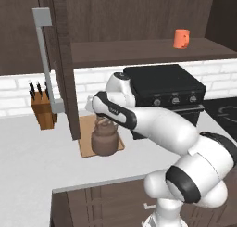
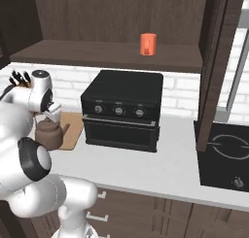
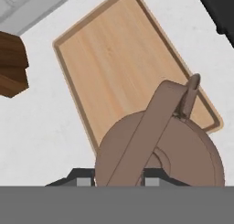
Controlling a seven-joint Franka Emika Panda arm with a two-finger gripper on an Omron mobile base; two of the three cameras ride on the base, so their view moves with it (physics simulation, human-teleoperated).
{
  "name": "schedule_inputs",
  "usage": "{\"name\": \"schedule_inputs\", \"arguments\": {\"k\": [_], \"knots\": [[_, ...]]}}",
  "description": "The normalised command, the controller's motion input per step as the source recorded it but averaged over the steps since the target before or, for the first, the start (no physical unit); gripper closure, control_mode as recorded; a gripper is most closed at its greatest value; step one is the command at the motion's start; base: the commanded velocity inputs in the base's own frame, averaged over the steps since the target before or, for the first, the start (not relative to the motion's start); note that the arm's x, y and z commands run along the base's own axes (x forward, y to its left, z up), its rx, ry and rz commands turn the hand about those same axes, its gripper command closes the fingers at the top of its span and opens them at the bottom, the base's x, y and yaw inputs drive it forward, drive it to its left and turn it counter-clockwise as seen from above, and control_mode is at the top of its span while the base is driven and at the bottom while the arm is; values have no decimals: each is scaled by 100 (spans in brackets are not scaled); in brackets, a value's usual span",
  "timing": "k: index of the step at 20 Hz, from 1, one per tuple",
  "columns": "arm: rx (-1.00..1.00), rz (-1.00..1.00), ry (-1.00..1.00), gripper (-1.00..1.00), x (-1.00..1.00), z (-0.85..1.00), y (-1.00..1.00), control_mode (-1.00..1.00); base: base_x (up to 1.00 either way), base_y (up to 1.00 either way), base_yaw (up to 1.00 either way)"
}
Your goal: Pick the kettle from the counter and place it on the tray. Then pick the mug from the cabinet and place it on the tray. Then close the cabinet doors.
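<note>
One kettle (image 3: 160, 150) handle between gripper (image 3: 114, 181) fingertips.

a brown knife block (image 1: 44, 111) sits against the white brick backsplash (image 2: 180, 89), black countertop oven (image 2: 122, 110) beside it, cooktop (image 2: 225, 155) further right.

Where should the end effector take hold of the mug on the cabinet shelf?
Grip the mug across its round body, coming in level from the front. It stands upright on the shelf behind open doors, with free space on both sides. Its small handle looks too tight to hook.
</note>
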Motion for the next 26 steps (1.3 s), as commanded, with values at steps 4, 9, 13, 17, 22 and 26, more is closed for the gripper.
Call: {"name": "schedule_inputs", "arguments": {"k": [4,9,13,17,22,26], "knots": [[0,0,0,100,49,-10,8,-100,0,0,0],[0,0,0,100,41,-15,0,-100,0,0,0],[0,0,-3,100,40,-22,7,-100,0,0,0],[0,0,-4,100,38,-23,9,-100,0,0,0],[0,0,-8,100,44,-13,10,-100,0,0,0],[0,0,-13,100,38,-3,5,-100,0,0,0]]}}
